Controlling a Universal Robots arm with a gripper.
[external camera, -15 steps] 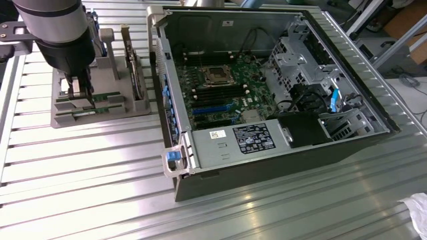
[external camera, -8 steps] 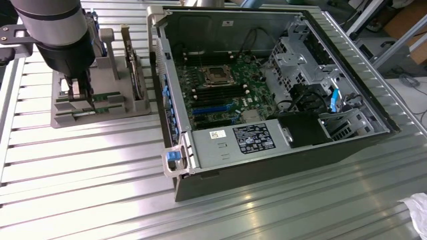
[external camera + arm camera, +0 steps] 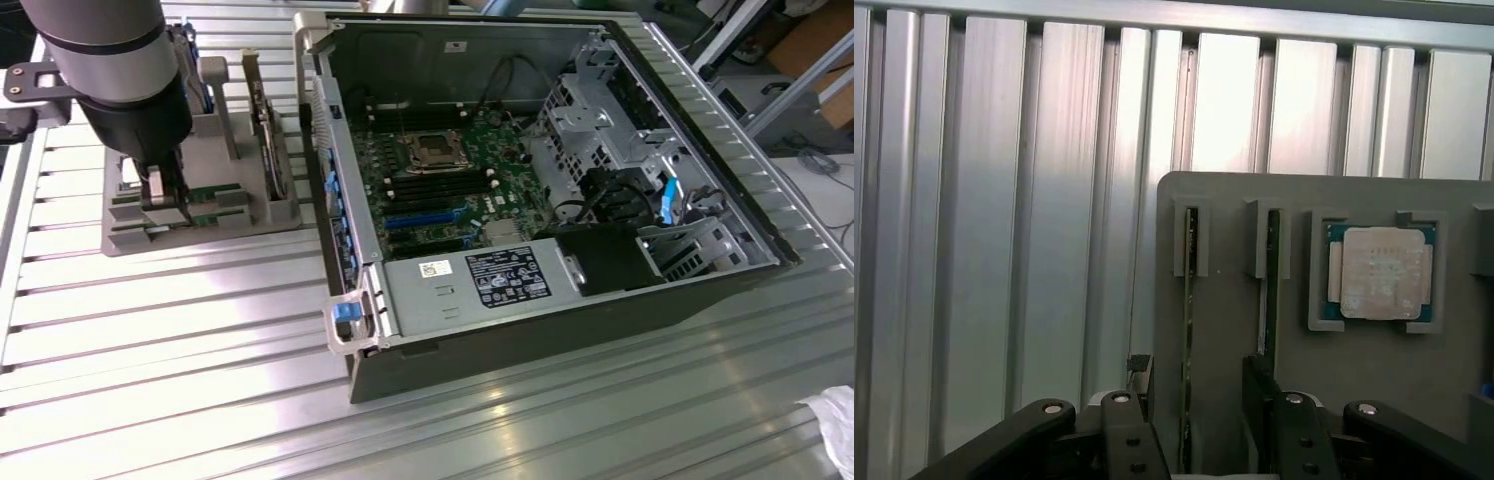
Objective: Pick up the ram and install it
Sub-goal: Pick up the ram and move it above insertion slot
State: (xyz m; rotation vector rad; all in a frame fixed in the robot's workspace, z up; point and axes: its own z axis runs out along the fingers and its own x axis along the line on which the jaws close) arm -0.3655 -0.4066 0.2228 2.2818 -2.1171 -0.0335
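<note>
Two green ram sticks stand on edge in slots of a grey holder (image 3: 1229, 300). One ram (image 3: 1190, 300) runs between my gripper's black fingers. The other ram (image 3: 1270, 280) lies beside it, its near end hidden behind one finger (image 3: 1258, 392). My gripper (image 3: 1199, 388) is open, with a gap on each side of the first stick. In the exterior view the gripper (image 3: 166, 200) hangs low over the holder (image 3: 187, 215) at the exterior view's left, green board (image 3: 203, 198) showing beside it. The open computer case (image 3: 534, 190) holds the motherboard with its dark memory slots (image 3: 434, 186).
A square silver CPU chip (image 3: 1381, 272) sits in a recess of the holder. A flat drive (image 3: 270, 140) stands upright at the holder's far side. The case's tall walls, power supply (image 3: 487, 280) and drive cage (image 3: 601, 110) border the motherboard. Ribbed aluminium table (image 3: 174, 350) lies all around.
</note>
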